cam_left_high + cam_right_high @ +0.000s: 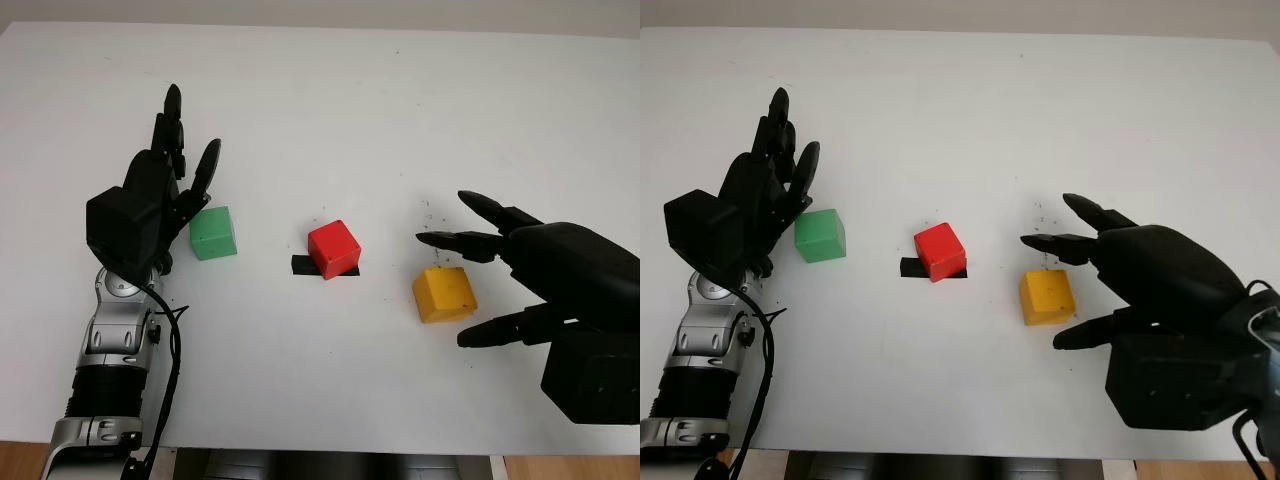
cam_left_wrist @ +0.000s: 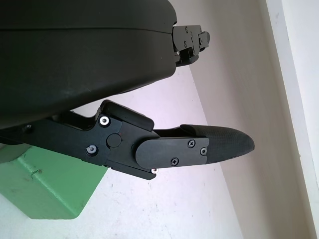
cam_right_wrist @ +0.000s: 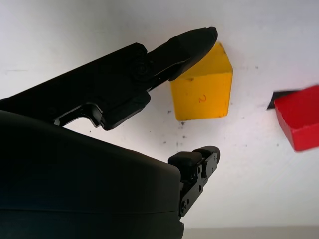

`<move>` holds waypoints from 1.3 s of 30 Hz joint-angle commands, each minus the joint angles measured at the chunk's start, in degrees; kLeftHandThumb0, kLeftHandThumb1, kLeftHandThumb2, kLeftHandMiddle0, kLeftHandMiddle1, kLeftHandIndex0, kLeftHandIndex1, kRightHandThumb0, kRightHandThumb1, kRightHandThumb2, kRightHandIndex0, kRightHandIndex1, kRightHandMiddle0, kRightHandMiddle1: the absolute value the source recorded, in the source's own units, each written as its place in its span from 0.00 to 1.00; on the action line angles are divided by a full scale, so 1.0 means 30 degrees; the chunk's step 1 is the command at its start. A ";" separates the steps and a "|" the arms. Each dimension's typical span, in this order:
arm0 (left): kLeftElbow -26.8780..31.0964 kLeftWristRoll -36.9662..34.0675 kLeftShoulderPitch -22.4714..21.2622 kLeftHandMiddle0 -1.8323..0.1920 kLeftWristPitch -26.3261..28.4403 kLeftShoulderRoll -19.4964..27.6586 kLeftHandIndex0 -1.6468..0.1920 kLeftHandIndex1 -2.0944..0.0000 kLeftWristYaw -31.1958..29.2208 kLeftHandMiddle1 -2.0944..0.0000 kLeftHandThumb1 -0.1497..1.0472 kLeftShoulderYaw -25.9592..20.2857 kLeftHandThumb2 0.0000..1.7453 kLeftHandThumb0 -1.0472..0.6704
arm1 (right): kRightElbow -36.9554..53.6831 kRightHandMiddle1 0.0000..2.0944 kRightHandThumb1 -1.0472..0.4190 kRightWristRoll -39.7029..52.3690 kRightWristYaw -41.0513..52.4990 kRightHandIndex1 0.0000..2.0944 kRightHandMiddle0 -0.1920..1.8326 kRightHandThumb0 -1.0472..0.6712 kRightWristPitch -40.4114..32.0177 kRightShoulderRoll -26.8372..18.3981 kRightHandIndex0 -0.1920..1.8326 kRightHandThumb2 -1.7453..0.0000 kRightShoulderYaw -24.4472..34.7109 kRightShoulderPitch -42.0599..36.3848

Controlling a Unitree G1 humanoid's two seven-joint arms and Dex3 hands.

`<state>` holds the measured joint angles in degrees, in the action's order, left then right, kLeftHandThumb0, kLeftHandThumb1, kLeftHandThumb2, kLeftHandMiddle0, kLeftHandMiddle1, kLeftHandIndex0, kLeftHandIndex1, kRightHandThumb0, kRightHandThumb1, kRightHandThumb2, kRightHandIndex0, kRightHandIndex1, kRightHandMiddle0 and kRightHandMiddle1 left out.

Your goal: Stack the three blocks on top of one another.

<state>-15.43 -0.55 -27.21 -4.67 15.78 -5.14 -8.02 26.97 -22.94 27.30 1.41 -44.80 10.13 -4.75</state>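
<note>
White counter (image 1: 330,100) lies under everything. Above it, the right hand (image 1: 500,270) is open and holds nothing. Its fingers (image 1: 455,241) reach around the yellow block (image 1: 445,294), one side and the other, but I cannot tell if they touch it. Just past the yellow block, away from this hand, sits the red block (image 1: 333,248) on a bit of black tape (image 1: 303,265). Farther off is the green block (image 1: 213,232), right beside the open left hand (image 1: 165,190). No block is stacked yet. If the right hand squeezes crooked, the yellow block could pop out or slide. It could also bump the red block when it comes over it.
</note>
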 commanded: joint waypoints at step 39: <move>0.0289 0.0201 -0.0135 0.98 -0.0079 0.0536 0.95 0.97 -0.0028 0.97 1.00 -0.0010 0.27 0.14 | -0.1209 0.45 0.05 -0.0460 -0.0240 0.02 0.11 0.24 0.0891 0.0953 0.13 0.97 -0.0530 -0.0414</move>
<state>-15.44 -0.28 -27.34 -4.98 16.90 -5.33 -8.00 22.17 -24.38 26.03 4.54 -41.09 8.38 -5.41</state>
